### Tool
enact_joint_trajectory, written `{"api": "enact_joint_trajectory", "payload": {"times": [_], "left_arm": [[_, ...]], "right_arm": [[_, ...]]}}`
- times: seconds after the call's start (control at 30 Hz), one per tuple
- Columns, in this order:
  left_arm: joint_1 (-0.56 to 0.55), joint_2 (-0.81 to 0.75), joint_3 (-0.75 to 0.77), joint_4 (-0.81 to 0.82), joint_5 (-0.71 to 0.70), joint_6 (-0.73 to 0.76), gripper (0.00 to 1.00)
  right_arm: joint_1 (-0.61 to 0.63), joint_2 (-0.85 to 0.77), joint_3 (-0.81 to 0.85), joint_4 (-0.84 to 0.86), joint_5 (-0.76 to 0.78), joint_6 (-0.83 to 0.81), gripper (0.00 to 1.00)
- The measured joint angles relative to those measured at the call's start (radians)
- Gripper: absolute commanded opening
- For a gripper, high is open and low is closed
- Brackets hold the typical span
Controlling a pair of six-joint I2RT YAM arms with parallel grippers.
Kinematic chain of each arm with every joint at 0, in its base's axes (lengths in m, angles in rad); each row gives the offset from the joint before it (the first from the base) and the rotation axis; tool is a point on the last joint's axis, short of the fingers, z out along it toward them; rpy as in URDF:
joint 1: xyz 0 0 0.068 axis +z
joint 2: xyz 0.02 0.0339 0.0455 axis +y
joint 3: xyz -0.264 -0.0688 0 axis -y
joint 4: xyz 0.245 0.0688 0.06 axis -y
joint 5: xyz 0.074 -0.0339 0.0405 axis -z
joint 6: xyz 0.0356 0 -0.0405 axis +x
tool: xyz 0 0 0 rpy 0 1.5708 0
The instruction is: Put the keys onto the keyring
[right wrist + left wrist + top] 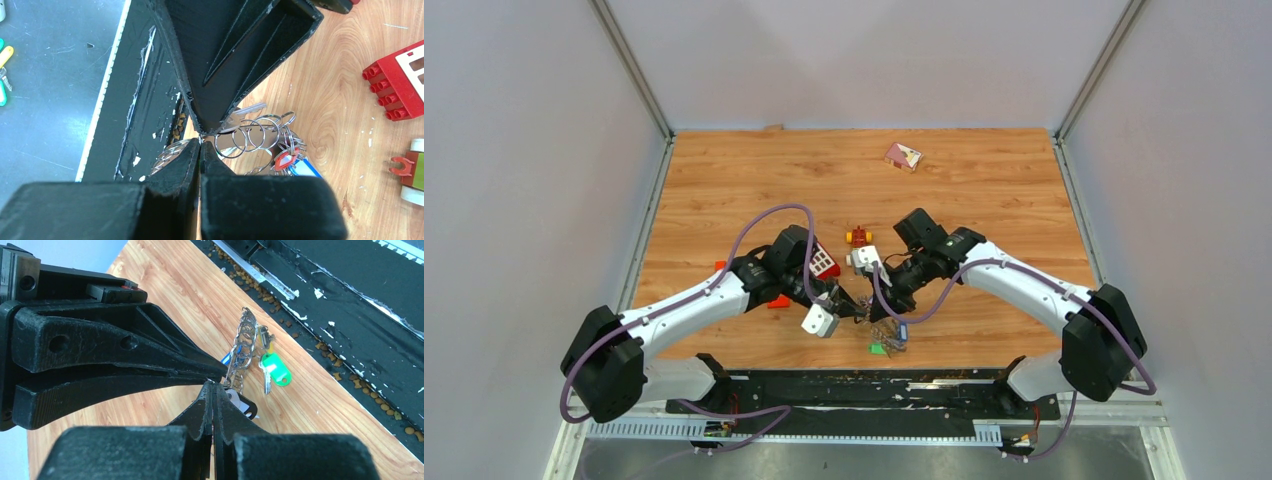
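The keyring [889,330] is a bunch of thin wire rings near the table's front edge, between the two arms. In the left wrist view the keyring [246,342] trails down from the fingertips to a green-headed key [274,371] lying on the wood. In the right wrist view the keyring [250,132] carries red-headed [285,161] and blue-headed [306,168] keys. My left gripper [214,385] and right gripper [200,141] meet tip to tip, both shut, each with a glint of ring wire at its tips. From above, the left gripper [860,308] and right gripper [876,302] sit just over the bunch.
A red toy brick house [824,262] lies behind the left wrist, and a small red-and-yellow toy car [858,237] behind that. A pink packet [902,155] is far back. A red piece [779,301] sits by the left forearm. The black base rail [864,390] borders the near edge.
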Motion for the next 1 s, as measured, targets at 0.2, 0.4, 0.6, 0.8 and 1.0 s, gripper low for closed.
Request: {"api": "enact_joint_trajectory", "payload": {"times": [0.2, 0.4, 0.6, 0.8, 1.0], "left_arm": [[0.000, 0.000, 0.000, -0.009, -0.001, 0.020, 0.00], [0.000, 0.000, 0.000, -0.024, -0.003, 0.039, 0.00], [-0.005, 0.000, 0.000, -0.032, -0.003, 0.068, 0.00], [-0.008, 0.000, 0.000, -0.035, -0.003, 0.100, 0.00], [-0.013, 0.000, 0.000, -0.043, -0.005, 0.138, 0.00]], "right_arm": [[0.000, 0.005, 0.003, 0.000, 0.005, 0.015, 0.00], [0.000, 0.023, 0.011, -0.005, 0.005, 0.031, 0.00], [-0.005, 0.026, 0.011, -0.014, -0.003, 0.037, 0.00], [-0.016, 0.027, 0.013, -0.020, -0.016, 0.042, 0.00], [-0.026, 0.032, 0.014, -0.031, -0.031, 0.050, 0.00]]}}
